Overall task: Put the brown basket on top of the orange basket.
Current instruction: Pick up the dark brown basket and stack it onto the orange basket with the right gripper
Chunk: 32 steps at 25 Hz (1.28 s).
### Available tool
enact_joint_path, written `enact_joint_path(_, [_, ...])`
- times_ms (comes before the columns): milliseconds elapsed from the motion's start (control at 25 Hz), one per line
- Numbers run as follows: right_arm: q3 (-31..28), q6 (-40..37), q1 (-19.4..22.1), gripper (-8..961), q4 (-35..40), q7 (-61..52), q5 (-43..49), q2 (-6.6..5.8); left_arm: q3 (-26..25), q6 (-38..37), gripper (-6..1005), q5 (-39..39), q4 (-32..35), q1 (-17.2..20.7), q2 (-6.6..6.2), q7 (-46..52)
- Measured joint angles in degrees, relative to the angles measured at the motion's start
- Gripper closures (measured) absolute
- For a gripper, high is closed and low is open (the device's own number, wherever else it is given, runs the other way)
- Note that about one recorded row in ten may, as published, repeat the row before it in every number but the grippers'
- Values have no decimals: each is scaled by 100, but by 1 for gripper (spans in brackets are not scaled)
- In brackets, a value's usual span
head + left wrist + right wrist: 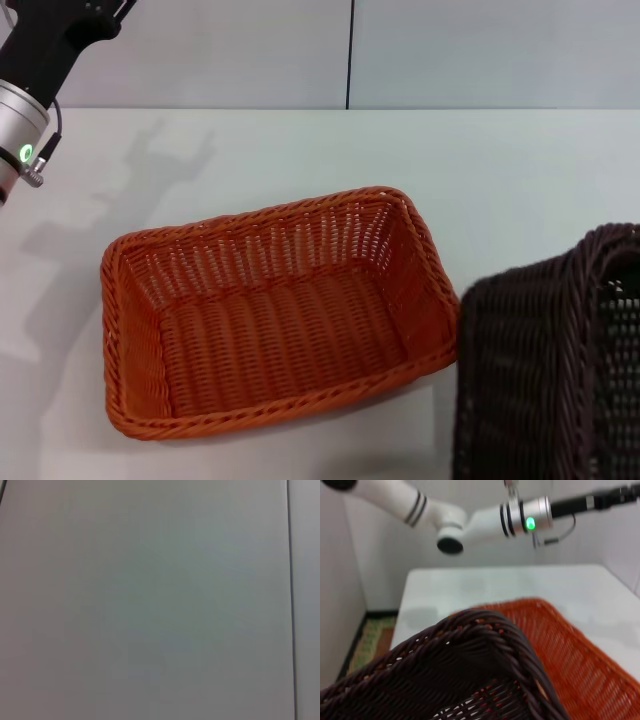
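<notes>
- While the brown basket is seen raised and tilted at the right edge of the head view, just beside the orange basket, stacking is judged not yet done.
- Left to do: brown basket shifted over the orange one, levelled, lowered on top.
- Orange basket is seen empty, upright on the counter; brown basket's inside is barely shown.
- Right gripper's fingers are closed on the brown basket.
- Left arm is held high at far left, fingers out of view.
</notes>
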State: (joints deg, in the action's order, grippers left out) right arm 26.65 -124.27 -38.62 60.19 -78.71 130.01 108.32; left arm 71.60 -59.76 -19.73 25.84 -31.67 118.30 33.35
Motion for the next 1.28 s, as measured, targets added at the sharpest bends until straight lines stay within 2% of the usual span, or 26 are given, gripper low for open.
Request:
enact_joint_path(200, [-13,64,-36,795,-787,247,-385,-16,-7,96,172,3,-69,-79,-14,-15])
enact_joint_path(440, [-42,87,7,795,-1298,464,-738,-20,-59,207,172,5,-117,-120,-18,-83])
enact_joint_path(800, [-67,344,381,794,-1860,578,-1945,109,-76,212,172,-3,-124,-130,-17,-163])
enact_joint_path(1160, [-61,402,621,794,-2666,1001,-2576,400,-76,271,172,-45,-199,-134,-17,-217])
enact_joint_path(1240, [-73,420,696,794,-2824,1173,-2715,496,-76,283,172,-44,-206,-137,-17,-287])
enact_joint_path(1280, [-82,444,751,794,-2902,1268,-2825,586,-67,289,172,-44,-207,-140,-17,-309])
